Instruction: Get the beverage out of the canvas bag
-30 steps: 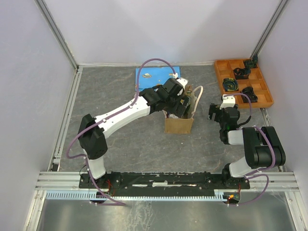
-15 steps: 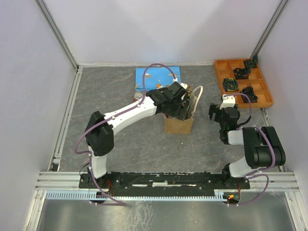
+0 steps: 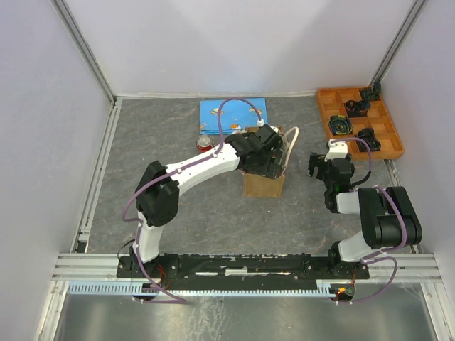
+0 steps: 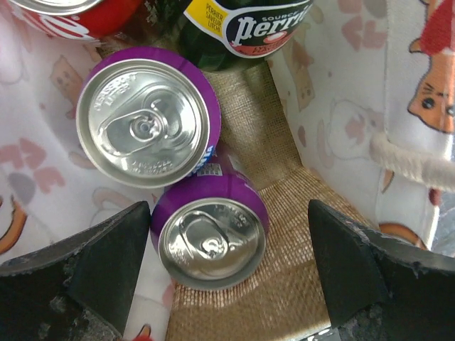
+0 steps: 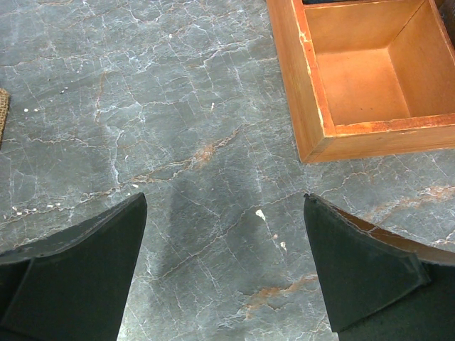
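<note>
Centre of top view: canvas bag (image 3: 264,183) upright on table (image 3: 178,213), left tool (image 4: 224,238) down in its mouth, spread wide. Lower centre of left wrist view, between jaws, ungripped: purple can (image 4: 211,243). Second purple can (image 4: 148,117) upper left; Perrier bottle (image 4: 249,28) at top. Right tool (image 5: 224,213) wide over table, orange tray (image 5: 355,78) upper right.

table: grey marble-pattern table (image 3: 234,220), matte, veined
walls: plain white panel walls (image 3: 234,42), three sides
frame: aluminium extrusion rails (image 3: 96,185) along table edges
light: even, soft shadows
</note>
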